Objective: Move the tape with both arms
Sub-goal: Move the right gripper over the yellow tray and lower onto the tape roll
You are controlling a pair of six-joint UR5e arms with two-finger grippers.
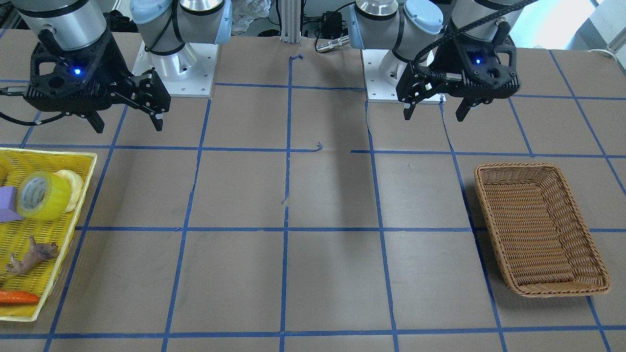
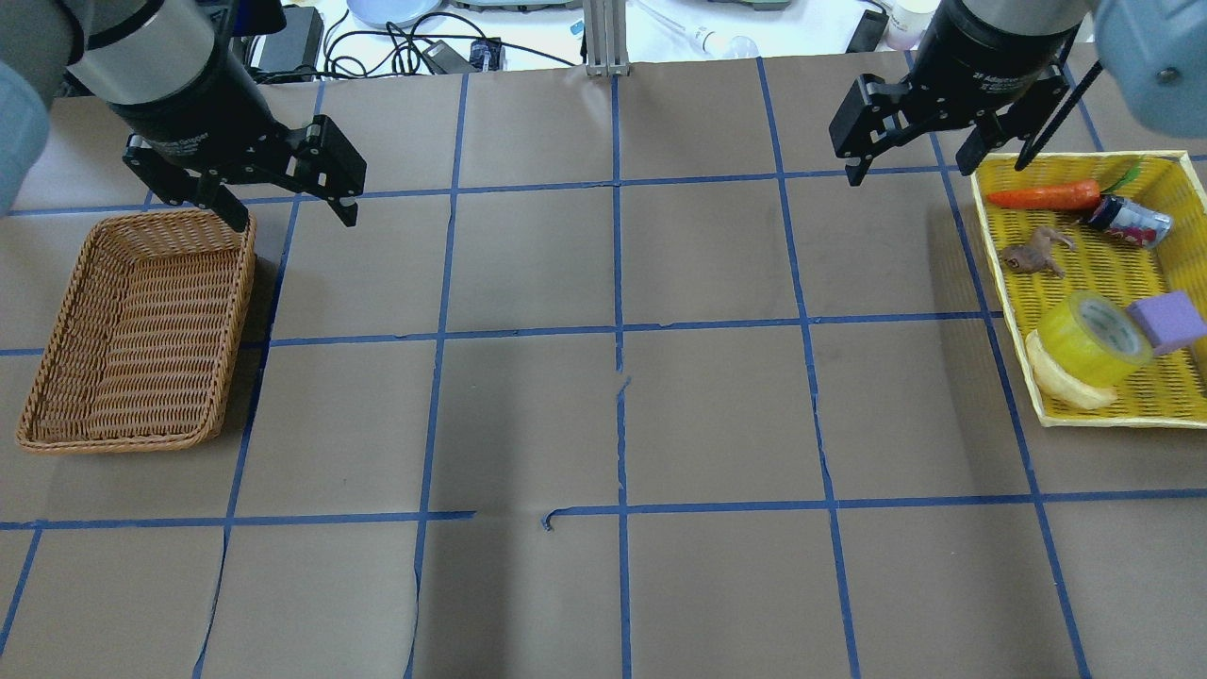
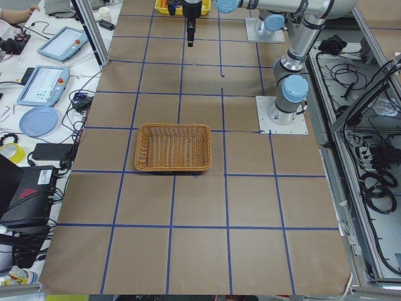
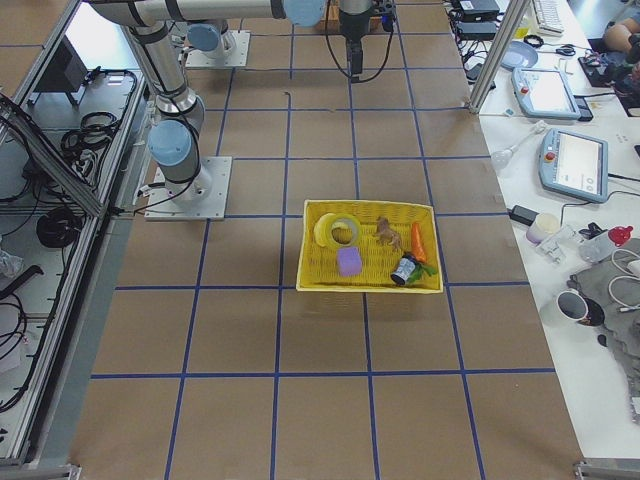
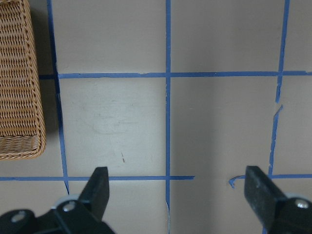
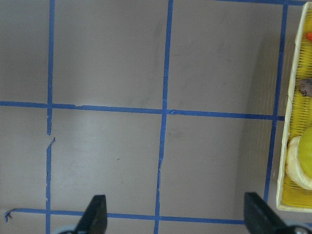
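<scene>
The tape (image 2: pixel 1094 338), a yellow translucent roll with a white core, lies in the yellow basket (image 2: pixel 1000 273) at the table's right end. It also shows in the front view (image 1: pixel 44 194) and at the edge of the right wrist view (image 6: pixel 307 144). My right gripper (image 2: pixel 910 174) is open and empty, hovering beside the basket's far left corner, apart from the tape; it also shows in the front view (image 1: pixel 129 128). My left gripper (image 2: pixel 295 223) is open and empty above the far right corner of the wicker basket (image 2: pixel 250 283); it also shows in the front view (image 1: pixel 434 117).
The yellow basket also holds a carrot (image 2: pixel 1042 196), a brown toy animal (image 2: pixel 1033 255), a can (image 2: pixel 1132 222), a purple block (image 2: pixel 1167 321) and a pale banana-like piece (image 2: pixel 1061 382) against the tape. The wicker basket holds nothing. Blue tape lines grid the brown table.
</scene>
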